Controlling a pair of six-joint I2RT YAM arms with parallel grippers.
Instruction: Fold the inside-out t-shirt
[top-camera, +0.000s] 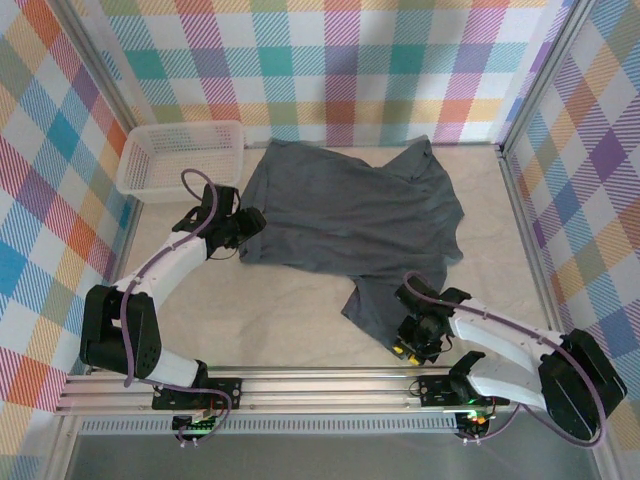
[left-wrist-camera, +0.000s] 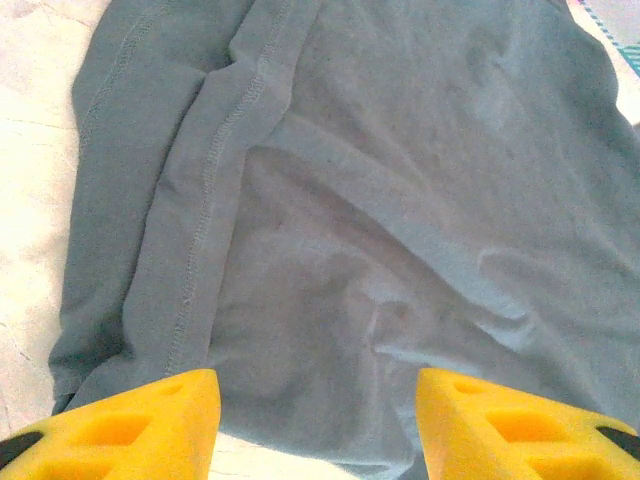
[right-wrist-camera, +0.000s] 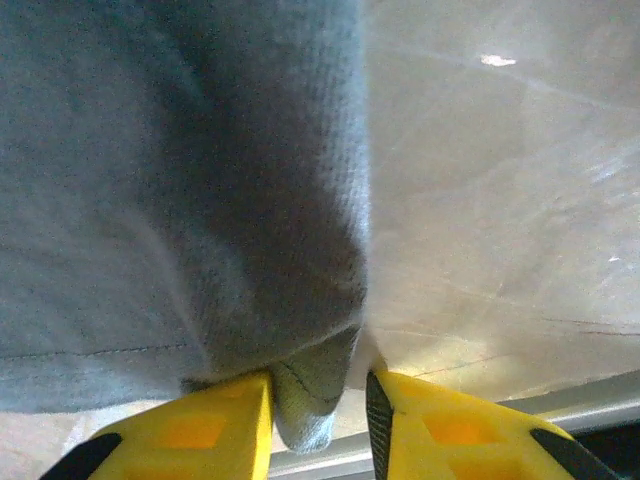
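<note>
Close against the lens in the right gripper (right-wrist-camera: 318, 415): a stitched edge of the inside-out t-shirt (top-camera: 350, 215), between both yellow fingers (right-wrist-camera: 200, 430) as they close at the garment's near flap. Hovering over the shirt's left edge, the left gripper (left-wrist-camera: 318, 420), spread apart and gripping nothing. Lies mostly flat in the middle of the table (top-camera: 300, 310), just right of the white basket (top-camera: 180, 160), wrinkled, with one flap trailing toward the right arm. Shows no fold made; seemingly only a first grasp under way, with all the folding left to do. Judging by the hemmed left edge, runs with its long axis left to right, hem leftward, neck probably rightward; cannot tell for sure.
</note>
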